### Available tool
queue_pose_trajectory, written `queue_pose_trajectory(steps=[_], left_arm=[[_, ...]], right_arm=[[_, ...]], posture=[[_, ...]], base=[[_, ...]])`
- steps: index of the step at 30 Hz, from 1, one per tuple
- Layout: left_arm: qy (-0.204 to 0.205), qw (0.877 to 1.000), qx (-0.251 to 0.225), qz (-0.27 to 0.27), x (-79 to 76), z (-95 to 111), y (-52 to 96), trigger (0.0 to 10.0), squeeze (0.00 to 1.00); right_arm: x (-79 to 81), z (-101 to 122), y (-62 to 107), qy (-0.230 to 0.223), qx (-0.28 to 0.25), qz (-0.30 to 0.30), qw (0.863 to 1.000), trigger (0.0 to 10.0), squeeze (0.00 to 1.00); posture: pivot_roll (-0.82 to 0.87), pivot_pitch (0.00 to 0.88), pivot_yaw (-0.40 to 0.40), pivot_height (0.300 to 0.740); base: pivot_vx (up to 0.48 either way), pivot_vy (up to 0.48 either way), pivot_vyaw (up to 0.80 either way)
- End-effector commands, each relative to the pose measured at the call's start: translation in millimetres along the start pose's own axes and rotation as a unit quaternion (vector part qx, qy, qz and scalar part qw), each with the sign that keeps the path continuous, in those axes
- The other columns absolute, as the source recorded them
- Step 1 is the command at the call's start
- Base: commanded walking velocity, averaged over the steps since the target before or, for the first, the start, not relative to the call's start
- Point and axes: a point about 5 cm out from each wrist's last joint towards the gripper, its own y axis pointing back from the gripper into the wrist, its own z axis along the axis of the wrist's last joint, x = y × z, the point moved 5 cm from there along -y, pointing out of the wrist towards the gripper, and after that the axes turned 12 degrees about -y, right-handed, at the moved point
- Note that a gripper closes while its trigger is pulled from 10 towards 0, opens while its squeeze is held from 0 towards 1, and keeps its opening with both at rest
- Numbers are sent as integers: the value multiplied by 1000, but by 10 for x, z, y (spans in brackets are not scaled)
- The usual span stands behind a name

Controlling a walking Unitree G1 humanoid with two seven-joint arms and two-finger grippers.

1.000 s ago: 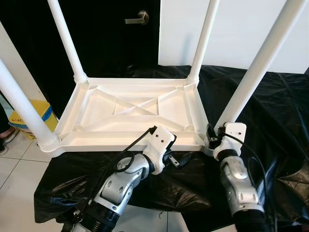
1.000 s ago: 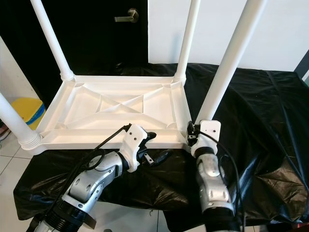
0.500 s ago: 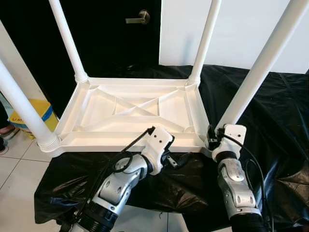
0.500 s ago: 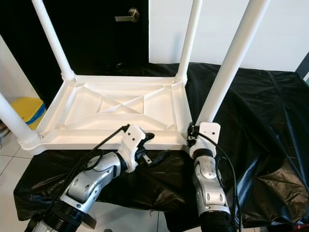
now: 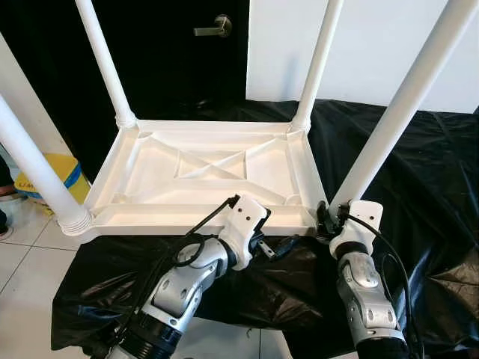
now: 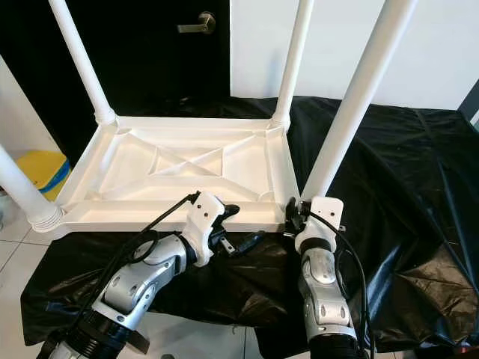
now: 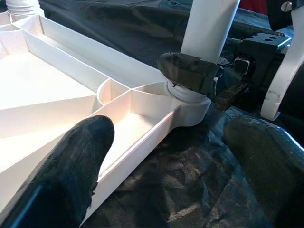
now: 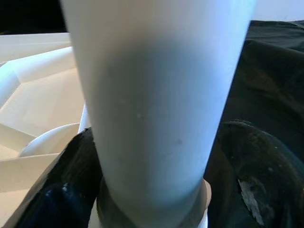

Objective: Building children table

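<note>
A white plastic children's table [image 5: 194, 217] lies upside down on a black sheet, with its legs pointing up. My right gripper [image 5: 328, 217] is at the base of the near right leg [image 5: 389, 120]. In the right wrist view its fingers [image 8: 66, 190] flank that leg [image 8: 156, 104] and it is open around the leg. My left gripper [image 6: 238, 226] is open at the table's near edge, left of that corner. In the left wrist view its fingers [image 7: 80, 156] are spread wide, one over the frame's rim and the other over the sheet.
The black sheet [image 5: 419, 172] covers the low surface under the table and hangs over its near edge. A yellow bin [image 5: 63, 176] stands on the tiled floor [image 5: 22, 239] at the left. Behind are a dark door with a lever handle [image 5: 217, 28] and a white wall.
My right wrist has dropped and tilted slightly while staying at the leg's base. The left gripper holds its place by the near edge. The camera has not moved.
</note>
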Motion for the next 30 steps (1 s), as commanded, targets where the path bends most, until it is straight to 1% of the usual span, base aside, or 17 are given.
queue_pose_trajectory(steps=[1,4,5,7,9,10,12,13,14,18,21,22,23,24,26,27,30], left_arm=[[3,999,-6,-33,-96,24,-1,10000,0],[3,999,-5,-36,-113,22,-5,10000,0],[4,999,-7,-37,-113,37,-12,10000,0],[4,999,-7,-37,-113,37,-12,10000,0],[2,999,-10,-38,-101,63,-21,10000,0],[2,999,-10,-38,-101,63,-21,10000,0],[-2,999,-10,-38,-85,80,-27,10000,0],[-2,999,-10,-38,-85,80,-27,10000,0],[-3,999,-11,-39,-76,85,-29,10000,0],[-9,999,-12,-38,-30,108,-26,10000,0],[-9,999,-12,-38,-30,108,-26,10000,0],[-11,999,-12,-37,-23,107,-24,10000,0],[-11,999,-12,-37,-23,107,-24,10000,0],[-11,999,-12,-35,-14,109,-18,10000,0],[-11,999,-12,-35,-14,109,-18,10000,0],[-11,999,-11,-34,-6,104,-9,10000,0],[-9,999,-10,-31,-2,99,1,10000,0]], right_arm=[[2,35,17,0,-7,10,1000,10000,0],[13,80,8,-2,-10,31,999,10000,0],[42,109,-6,0,-9,58,998,10000,0],[42,109,-6,0,-9,58,998,10000,0],[57,181,-49,14,-11,113,993,10000,0],[57,181,-49,14,-11,113,993,10000,0],[23,237,-113,40,-5,168,985,10000,0],[23,237,-113,40,-5,168,985,10000,0],[8,249,-137,51,-1,188,981,10000,0],[13,181,-183,106,32,265,958,10000,0],[13,181,-183,106,32,265,958,10000,0],[15,143,-182,113,43,276,954,10000,0],[15,143,-182,113,43,276,954,10000,0],[26,77,-172,120,59,291,947,2196,0],[26,77,-172,120,59,291,947,2196,0],[32,7,-163,129,73,301,942,0,0],[34,-45,-155,129,84,307,939,0,0]], posture=[[-81,0,-33,740],[-82,0,-33,740],[-84,0,-31,740],[-84,0,-31,740],[-90,0,-25,740],[-90,0,-25,740],[-92,6,-18,740],[-92,6,-18,740],[-92,5,-17,740],[-85,3,-10,740],[-85,3,-10,740],[-83,2,-10,740],[-83,2,-10,740],[-73,0,-10,740],[-73,0,-10,740],[-70,0,-11,740],[-66,0,-11,740]], base=[[0,0,0],[0,0,0],[0,0,0],[0,0,0],[0,0,0],[0,0,0],[0,0,0],[0,0,0],[0,0,0],[0,0,0],[0,0,0],[0,0,0],[0,0,0],[0,0,0],[0,0,0],[0,0,0],[0,0,0]])
